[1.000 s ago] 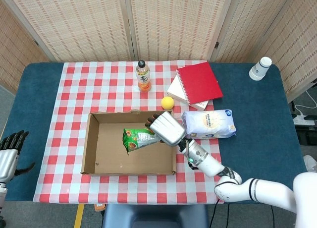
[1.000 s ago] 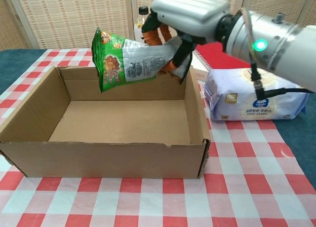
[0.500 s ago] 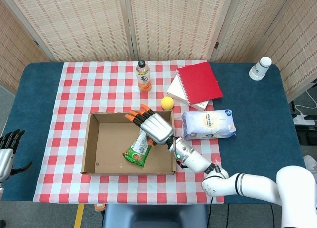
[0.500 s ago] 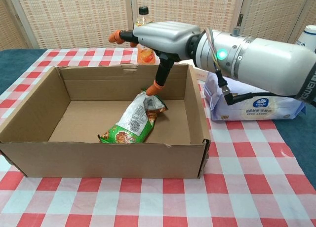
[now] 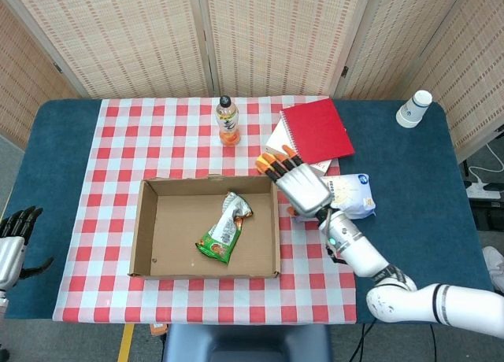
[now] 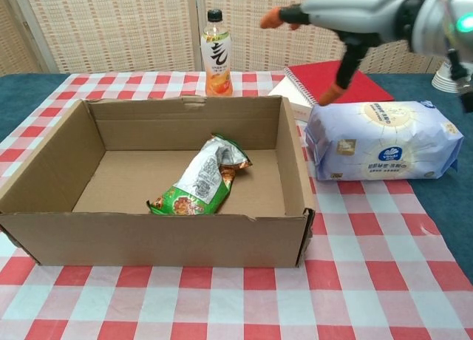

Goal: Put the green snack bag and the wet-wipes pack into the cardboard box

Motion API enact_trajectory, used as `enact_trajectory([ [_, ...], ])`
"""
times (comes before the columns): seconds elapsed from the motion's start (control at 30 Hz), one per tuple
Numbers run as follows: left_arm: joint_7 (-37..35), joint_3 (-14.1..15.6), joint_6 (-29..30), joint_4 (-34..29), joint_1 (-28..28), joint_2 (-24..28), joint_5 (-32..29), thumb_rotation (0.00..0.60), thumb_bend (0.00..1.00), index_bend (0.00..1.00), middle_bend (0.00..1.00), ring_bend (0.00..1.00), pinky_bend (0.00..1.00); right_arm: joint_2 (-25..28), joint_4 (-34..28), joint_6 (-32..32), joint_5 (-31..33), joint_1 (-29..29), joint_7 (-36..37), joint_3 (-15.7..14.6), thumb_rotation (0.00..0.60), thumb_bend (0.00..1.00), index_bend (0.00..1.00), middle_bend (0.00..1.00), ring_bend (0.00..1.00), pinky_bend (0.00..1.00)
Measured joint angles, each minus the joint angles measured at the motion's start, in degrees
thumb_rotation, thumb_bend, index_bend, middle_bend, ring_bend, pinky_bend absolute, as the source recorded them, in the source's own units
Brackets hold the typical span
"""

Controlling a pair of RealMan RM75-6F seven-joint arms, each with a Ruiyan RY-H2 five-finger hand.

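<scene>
So the snack bag (image 5: 225, 233) is down: a second ago the right hand (image 5: 302, 188) had it pinched over the box (image 5: 142, 230), half a second ago it let go, and now the bag lies flat on the box floor, a bit right of centre in the head view. First half done, I'd say.

Since then the right hand has swung out of the box toward the right of the frame and now hangs over the left end of the wipes (image 6: 380, 141), which sit on the bench just right of the box, near the red notebook (image 5: 317, 131). Its fingers (image 5: 272, 161) are spread wide apart and have nothing in them. Can't tell from either view whether it's touching the pack yet; in the chest view it looks like it's above it.

Left hand (image 5: 17, 241) is way off at the lower left edge, fingers loosely apart, holding nothing.

What's left, by my guess: close on the wipes and carry them over into the box beside the bag.
</scene>
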Motion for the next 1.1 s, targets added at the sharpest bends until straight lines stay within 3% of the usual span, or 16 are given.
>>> enact_trajectory([
  [0.17, -0.13, 0.25, 0.22, -0.48, 0.12, 0.14, 0.37, 0.6, 0.2, 0.0, 0.0, 0.0, 0.09, 6.46, -2.95, 3.57, 5.56, -4.28, -2.55, -3.9, 0.6, 0.0, 0.0, 0.0, 0.0, 0.0],
  [0.43, 0.37, 0.38, -0.23, -0.29, -0.11, -0.17, 0.36, 0.6, 0.2, 0.0, 0.0, 0.0, 0.09, 7.74, 2.84, 0.59, 8.48, -6.76, 6.85, -5.5, 0.6, 0.0, 0.0, 0.0, 0.0, 0.0],
  [0.7, 0.29, 0.2, -0.08, -0.14, -0.09, -0.21, 0.08, 0.6, 0.2, 0.0, 0.0, 0.0, 0.09, 6.04, 8.9, -2.2, 4.0, -7.5, 13.07, -6.19, 0.6, 0.0, 0.0, 0.0, 0.0, 0.0],
  [1.1, -0.69, 0.1, 0.07, 0.12, 0.02, 0.03, 0.08, 0.6, 0.2, 0.0, 0.0, 0.0, 0.09, -2.91, 19.62, -9.21, 1.61, -4.62, 18.55, -6.93, 0.6, 0.0, 0.0, 0.0, 0.0, 0.0],
])
